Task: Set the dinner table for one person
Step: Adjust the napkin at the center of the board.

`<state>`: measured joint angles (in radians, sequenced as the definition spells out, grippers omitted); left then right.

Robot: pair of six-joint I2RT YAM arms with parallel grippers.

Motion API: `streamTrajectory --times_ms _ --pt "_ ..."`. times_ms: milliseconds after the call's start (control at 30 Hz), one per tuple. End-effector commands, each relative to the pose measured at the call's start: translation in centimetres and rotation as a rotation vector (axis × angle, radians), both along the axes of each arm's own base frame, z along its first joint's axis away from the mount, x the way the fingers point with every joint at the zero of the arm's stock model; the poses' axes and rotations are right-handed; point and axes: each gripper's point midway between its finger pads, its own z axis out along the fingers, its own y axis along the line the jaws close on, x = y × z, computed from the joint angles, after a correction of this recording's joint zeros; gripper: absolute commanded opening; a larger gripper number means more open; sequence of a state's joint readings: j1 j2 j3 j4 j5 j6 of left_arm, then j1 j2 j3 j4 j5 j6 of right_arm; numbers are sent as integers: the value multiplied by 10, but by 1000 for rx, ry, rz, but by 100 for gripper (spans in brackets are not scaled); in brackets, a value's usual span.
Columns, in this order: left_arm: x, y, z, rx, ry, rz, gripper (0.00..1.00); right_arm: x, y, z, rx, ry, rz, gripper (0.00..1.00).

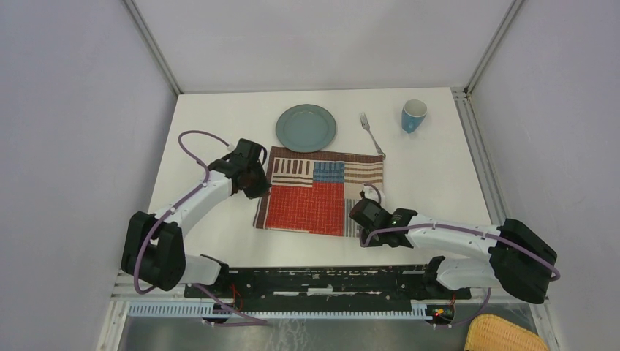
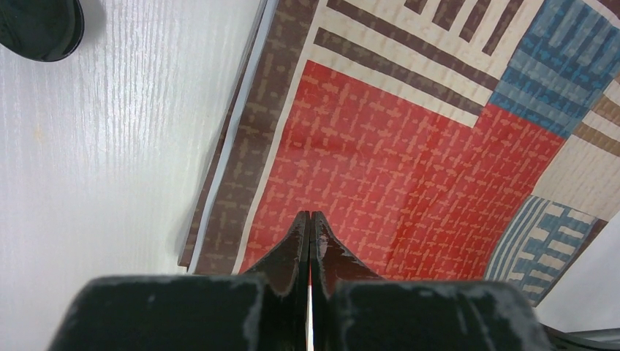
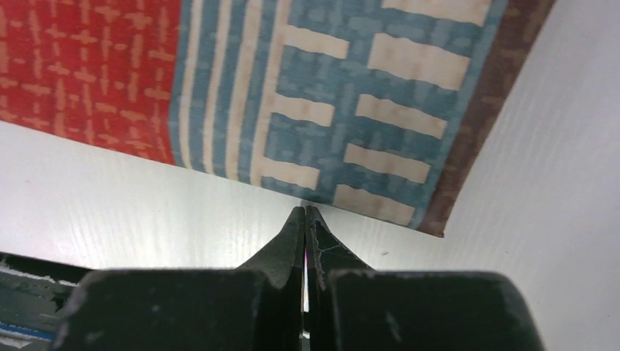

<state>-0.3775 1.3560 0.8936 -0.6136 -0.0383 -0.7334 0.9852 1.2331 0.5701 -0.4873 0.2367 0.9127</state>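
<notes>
Dinner table: white top, under everything; placemat is laid on it approx. mid-table, a bit skewed.
Plate: blue-grey, seen just beyond placemat's far edge, off the cloth.
Fork: laid beyond placemat's far-right corner, handle end nearly at that corner.
Cup: blue, well beyond placemat's far-right corner; upright.
L gripper: fingers pressed together, nothing seen between them; held over placemat's left part, above the red patch.
R gripper: fingers also pressed together, nothing held; tips are at placemat's near edge, close to its near-right corner, over bare tabletop.
Step in hand: placemat laying/straightening, judged abt. done; plate, fork & cup not yet brought to it.
Next move: a gripper would need to be lifted off placemat & opened, then taken to the plate's rim. A low, edge-on grip is called for, so the plate can be set at placemat's centre w/o dragging the cloth.
</notes>
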Motion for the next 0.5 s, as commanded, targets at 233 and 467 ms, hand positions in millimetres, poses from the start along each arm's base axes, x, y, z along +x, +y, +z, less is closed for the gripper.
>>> streamTrajectory --times_ms 233,467 --pt "7 -1 3 19 -30 -45 2 16 -21 -6 -60 -36 -126 0" --pt "6 -1 5 18 -32 -44 2 30 -26 -12 -94 -23 -144 0"
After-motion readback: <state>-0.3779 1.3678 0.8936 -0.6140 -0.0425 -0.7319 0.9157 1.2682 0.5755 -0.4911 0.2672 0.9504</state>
